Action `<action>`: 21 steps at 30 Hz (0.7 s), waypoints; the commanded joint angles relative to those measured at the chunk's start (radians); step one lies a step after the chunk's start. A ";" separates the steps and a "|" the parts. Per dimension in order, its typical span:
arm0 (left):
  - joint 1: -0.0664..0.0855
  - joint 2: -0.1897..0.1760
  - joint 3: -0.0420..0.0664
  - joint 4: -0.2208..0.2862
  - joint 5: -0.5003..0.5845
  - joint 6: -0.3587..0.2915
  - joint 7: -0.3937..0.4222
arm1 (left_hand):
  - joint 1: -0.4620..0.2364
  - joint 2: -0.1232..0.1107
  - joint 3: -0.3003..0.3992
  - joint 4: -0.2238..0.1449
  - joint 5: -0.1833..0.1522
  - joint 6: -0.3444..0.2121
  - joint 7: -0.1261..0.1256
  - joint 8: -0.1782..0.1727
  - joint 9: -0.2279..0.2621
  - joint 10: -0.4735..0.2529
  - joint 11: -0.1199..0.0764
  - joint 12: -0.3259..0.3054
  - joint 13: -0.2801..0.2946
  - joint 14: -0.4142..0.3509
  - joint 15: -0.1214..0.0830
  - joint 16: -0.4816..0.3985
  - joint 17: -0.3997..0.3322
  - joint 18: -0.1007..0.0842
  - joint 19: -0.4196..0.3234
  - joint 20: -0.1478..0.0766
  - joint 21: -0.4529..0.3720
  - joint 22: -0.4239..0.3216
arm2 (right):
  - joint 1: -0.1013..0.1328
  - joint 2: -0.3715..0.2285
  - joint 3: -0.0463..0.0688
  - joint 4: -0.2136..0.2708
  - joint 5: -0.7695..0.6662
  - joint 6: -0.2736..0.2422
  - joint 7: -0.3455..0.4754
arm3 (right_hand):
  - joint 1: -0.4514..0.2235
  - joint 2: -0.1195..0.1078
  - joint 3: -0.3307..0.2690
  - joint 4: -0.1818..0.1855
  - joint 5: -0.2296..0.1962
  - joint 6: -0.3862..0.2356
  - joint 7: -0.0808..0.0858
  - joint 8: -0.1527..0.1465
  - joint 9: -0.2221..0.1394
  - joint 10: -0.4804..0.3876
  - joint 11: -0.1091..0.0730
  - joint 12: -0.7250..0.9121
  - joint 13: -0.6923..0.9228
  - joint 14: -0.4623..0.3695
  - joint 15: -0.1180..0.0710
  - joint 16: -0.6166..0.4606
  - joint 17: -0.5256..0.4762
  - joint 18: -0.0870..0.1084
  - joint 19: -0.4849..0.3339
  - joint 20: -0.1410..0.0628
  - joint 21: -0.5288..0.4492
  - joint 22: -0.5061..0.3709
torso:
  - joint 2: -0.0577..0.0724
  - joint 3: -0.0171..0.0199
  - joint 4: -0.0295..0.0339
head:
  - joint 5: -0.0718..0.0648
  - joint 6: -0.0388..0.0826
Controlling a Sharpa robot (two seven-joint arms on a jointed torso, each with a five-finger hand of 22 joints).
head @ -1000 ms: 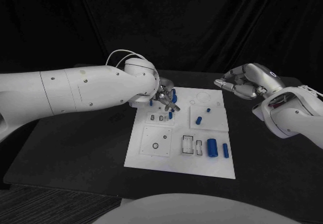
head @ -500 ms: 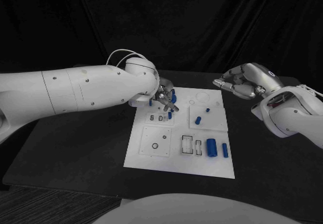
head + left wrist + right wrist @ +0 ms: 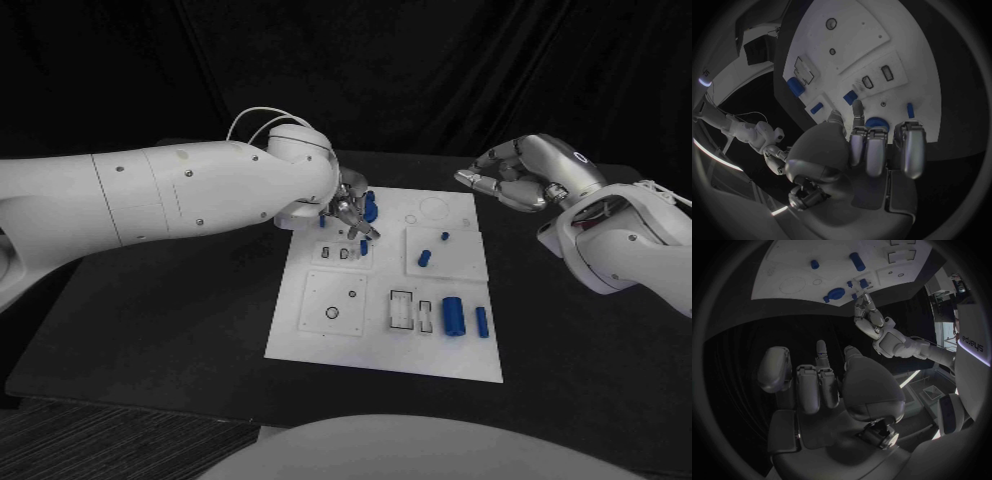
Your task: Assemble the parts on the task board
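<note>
My left robot hand [image 3: 351, 212] is down over the far left corner of the white board [image 3: 378, 352], which lies in the middle of the black desk [image 3: 159, 320]. Its fingers [image 3: 857, 111] reach down toward the board's surface beside a small blue piece [image 3: 851, 97]; from my wrist I see them stretched out side by side above the board, but I cannot tell whether they pinch anything or only touch it. A rounded blue piece [image 3: 371, 205] sits just beside this hand on the far side, partly hidden under my fingers. My right robot hand [image 3: 522, 178] hangs in the air off the board's far right corner, well apart from it, its fingers curled in toward the palm with nothing in them. On the board itself, a short blue peg [image 3: 427, 257] lies tilted near the middle, with a tiny blue bit [image 3: 444, 237] just beyond it. Nearer to me a thick blue cylinder [image 3: 453, 316] lies lengthwise, and a thinner blue pin [image 3: 482, 322] lies just beside it at the board's right edge. To the left of the cylinder are two narrow rectangular slots [image 3: 402, 311], and further left a small dark ring [image 3: 333, 312] marks a hole in the board.
</note>
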 commanded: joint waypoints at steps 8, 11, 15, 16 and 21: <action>-0.010 0.015 0.001 -0.019 -0.001 0.002 0.018 | -0.014 0.009 0.046 -0.006 0.004 0.007 -0.002 -0.015 0.018 0.151 -0.014 0.025 0.258 0.107 -0.004 0.010 0.264 -0.008 -0.011 -0.002 -0.015 0.096 | 0.003 0.002 0.001 0.000 -0.007 0.013 -0.019 | 0.025 -0.007 -0.016 0.004 0.015 -0.005 -0.002 0.020 0.016 0.102 -0.001 0.017 0.265 0.085 -0.001 0.007 0.195 -0.005 -0.005 0.001 -0.001 0.162 | -0.001 -0.0003 0.0016 | -0.003 0.000; -0.012 0.018 0.001 -0.024 -0.001 0.008 0.021 | -0.014 0.010 0.047 -0.006 0.005 0.006 -0.002 -0.016 0.019 0.151 -0.014 0.025 0.258 0.107 -0.004 0.010 0.264 -0.008 -0.011 -0.003 -0.015 0.096 | 0.003 0.003 0.001 -0.001 -0.007 0.014 -0.019 | 0.025 -0.007 -0.016 0.004 0.015 -0.005 -0.002 0.020 0.016 0.102 -0.001 0.017 0.265 0.085 -0.001 0.007 0.195 -0.005 -0.005 0.001 -0.001 0.162 | -0.001 -0.0004 0.0014 | -0.003 0.000; -0.016 0.022 0.001 -0.028 -0.001 0.013 0.024 | -0.015 0.011 0.048 -0.006 0.005 0.005 -0.002 -0.018 0.019 0.151 -0.014 0.025 0.258 0.107 -0.004 0.010 0.264 -0.007 -0.012 -0.003 -0.016 0.096 | 0.003 0.004 0.001 -0.002 -0.007 0.016 -0.020 | 0.026 -0.006 -0.017 0.005 0.017 -0.005 -0.003 0.021 0.017 0.102 -0.001 0.017 0.265 0.085 -0.002 0.005 0.193 -0.005 -0.005 0.001 -0.001 0.162 | -0.001 0.0003 0.0016 | -0.004 0.000; -0.016 0.023 0.001 -0.029 -0.001 0.014 0.024 | -0.015 0.011 0.048 -0.006 0.005 0.005 -0.002 -0.018 0.019 0.151 -0.014 0.025 0.258 0.107 -0.004 0.010 0.264 -0.007 -0.012 -0.003 -0.016 0.096 | 0.003 0.004 0.001 -0.003 -0.007 0.016 -0.020 | 0.026 -0.006 -0.017 0.005 0.017 -0.005 -0.003 0.021 0.017 0.102 -0.001 0.017 0.265 0.085 -0.002 0.005 0.193 -0.005 -0.005 0.001 -0.001 0.162 | -0.001 0.0000 0.0011 | -0.003 0.000; -0.019 0.028 0.001 -0.033 -0.001 0.022 0.026 | -0.020 0.013 0.049 -0.002 0.003 0.006 -0.001 -0.023 0.019 0.151 -0.013 0.025 0.258 0.107 -0.004 0.010 0.264 -0.007 -0.013 -0.003 -0.017 0.095 | 0.003 0.007 0.001 -0.007 -0.007 0.019 -0.022 | 0.026 -0.006 -0.017 0.005 0.017 -0.005 -0.003 0.021 0.017 0.102 -0.001 0.017 0.265 0.085 -0.002 0.005 0.193 -0.005 -0.005 0.001 -0.001 0.162 | -0.001 0.0000 0.0002 | -0.001 0.000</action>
